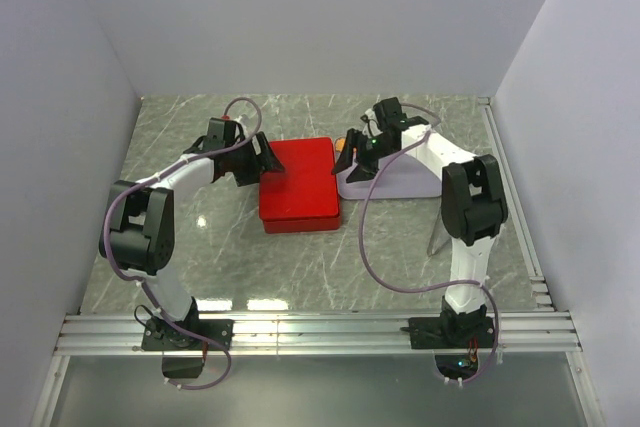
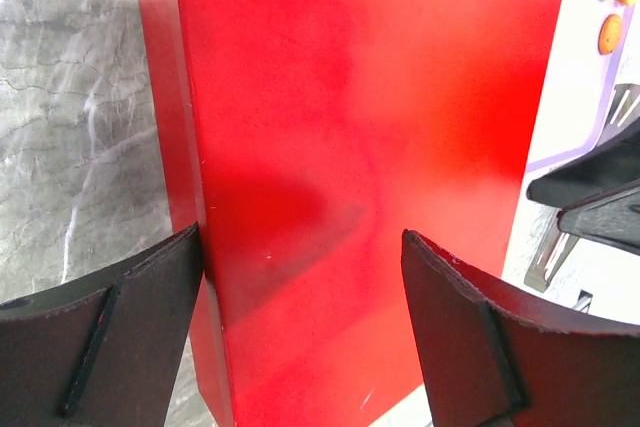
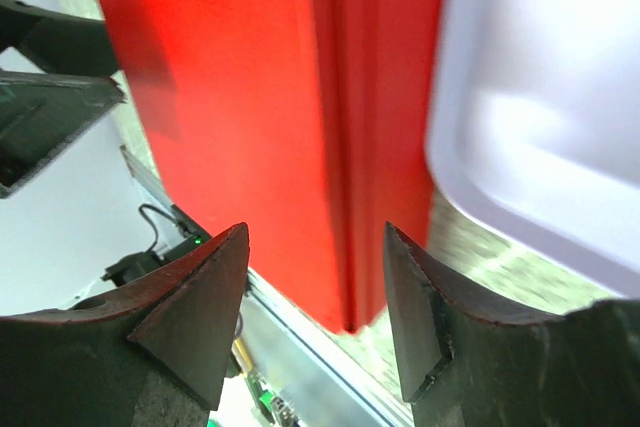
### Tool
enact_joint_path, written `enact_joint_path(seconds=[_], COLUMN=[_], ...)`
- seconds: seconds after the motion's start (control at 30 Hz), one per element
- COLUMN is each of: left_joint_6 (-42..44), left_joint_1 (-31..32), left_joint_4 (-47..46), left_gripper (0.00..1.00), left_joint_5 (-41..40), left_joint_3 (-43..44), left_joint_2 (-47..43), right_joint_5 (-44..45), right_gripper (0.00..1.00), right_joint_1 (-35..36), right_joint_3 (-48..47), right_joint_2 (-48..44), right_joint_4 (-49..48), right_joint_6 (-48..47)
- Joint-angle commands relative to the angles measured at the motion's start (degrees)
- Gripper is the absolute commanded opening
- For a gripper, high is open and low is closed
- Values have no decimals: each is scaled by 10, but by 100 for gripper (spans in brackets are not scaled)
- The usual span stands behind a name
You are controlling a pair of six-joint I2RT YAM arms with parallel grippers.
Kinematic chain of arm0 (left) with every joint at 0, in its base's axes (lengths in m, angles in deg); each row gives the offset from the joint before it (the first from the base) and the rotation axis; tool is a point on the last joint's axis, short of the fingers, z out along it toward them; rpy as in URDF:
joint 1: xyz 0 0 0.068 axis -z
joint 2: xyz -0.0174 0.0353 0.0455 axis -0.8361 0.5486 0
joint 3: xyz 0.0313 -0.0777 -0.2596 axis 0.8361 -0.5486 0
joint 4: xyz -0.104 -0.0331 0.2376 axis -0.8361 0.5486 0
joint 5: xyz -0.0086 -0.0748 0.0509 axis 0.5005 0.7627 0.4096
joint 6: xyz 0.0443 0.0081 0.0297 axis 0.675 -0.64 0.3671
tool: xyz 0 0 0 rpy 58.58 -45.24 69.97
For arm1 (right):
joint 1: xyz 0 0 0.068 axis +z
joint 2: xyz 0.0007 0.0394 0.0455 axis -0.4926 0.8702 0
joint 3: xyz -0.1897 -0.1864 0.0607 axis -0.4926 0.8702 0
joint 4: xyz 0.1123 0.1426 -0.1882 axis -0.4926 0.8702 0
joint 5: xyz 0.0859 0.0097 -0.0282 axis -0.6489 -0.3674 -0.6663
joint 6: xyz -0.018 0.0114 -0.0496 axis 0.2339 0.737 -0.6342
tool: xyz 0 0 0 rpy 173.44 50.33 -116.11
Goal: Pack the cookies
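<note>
Now wide and empty, left claw [image 2: 302,247] and right claw [image 3: 315,242] flank red lid [image 1: 297,184]
Cookies [image 2: 610,34] just beside right claw, across lid from left

Grey marbled table [image 1: 420,247] bearing 1 red lid [image 1: 298,182] near centre; 1 pale tray [image 1: 400,185] just right of the lid.

The cookies [image 2: 611,34] at one o'clock in the left wrist view are cut by the frame edge; overhead the right hand [image 1: 356,161] hides most; the white tray [image 3: 540,97] is blurred
</note>
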Motion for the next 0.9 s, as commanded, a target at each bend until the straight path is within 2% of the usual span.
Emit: enact_joint_path(seconds=[0.0, 0.4, 0.43, 0.47, 0.67, 0.87], left_joint_6=[-13, -19, -18, -19, -26, -10], left_joint_1=[12, 43, 49, 52, 63, 89], left_joint_4=[-8, 16, 21, 25, 49, 124], left_gripper=[84, 87, 97, 99, 99, 99], left_joint_5=[3, -16, -13, -10, 1, -45], left_joint_3=[30, 59, 69, 74, 81, 116], left_joint_2=[5, 27, 31, 42, 60, 57], right_joint_5=[15, -54, -59, -63, -83, -92], right_gripper=[64, 65, 66, 66, 66, 67], right_joint_1=[-18, -26, -24, -24, -8, 8], right_joint_3=[14, 35, 34, 31, 7, -2], right_joint_2=[-44, -38, -35, -33, -17, -8], right_joint_4=[22, -25, -29, -33, -40, -45], right_joint_6=[-29, -11, -8, -6, 6, 13])
